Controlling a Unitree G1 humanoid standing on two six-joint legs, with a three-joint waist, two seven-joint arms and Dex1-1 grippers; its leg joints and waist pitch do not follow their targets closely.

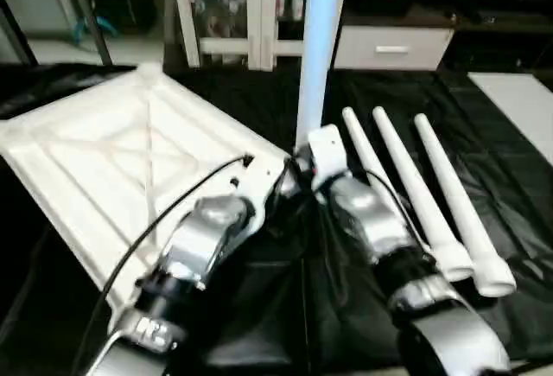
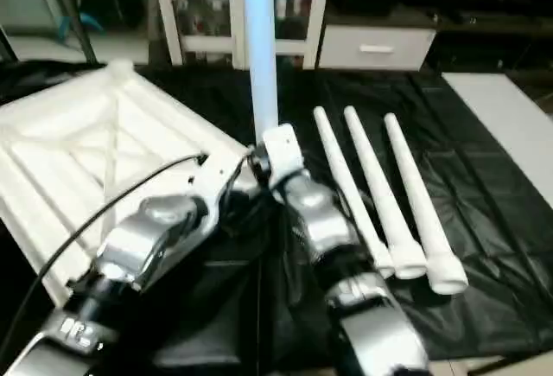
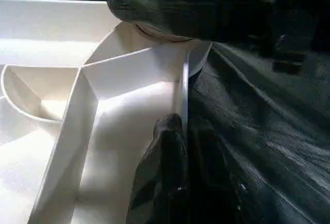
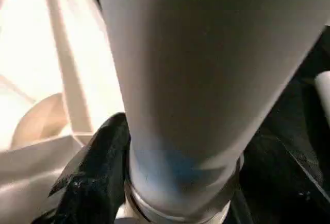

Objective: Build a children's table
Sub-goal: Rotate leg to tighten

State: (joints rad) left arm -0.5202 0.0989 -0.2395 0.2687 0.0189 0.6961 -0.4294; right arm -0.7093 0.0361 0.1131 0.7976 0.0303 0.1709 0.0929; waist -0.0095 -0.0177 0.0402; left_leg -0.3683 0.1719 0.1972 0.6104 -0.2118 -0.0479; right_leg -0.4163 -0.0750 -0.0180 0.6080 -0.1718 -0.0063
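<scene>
Tabletop (image 1: 130, 160) lies ribbed side up on black sheet (image 1: 484, 168), robot's left; left end effector (image 3: 178, 147) clamps its rim; right end effector (image 4: 111, 167) grips upright leg (image 1: 315, 47) at corner; three legs (image 2: 380, 194) lie right

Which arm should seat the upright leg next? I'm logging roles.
Probably the right: the right gripper holds the upright leg, while the left gripper pinches the tabletop rim.
</scene>
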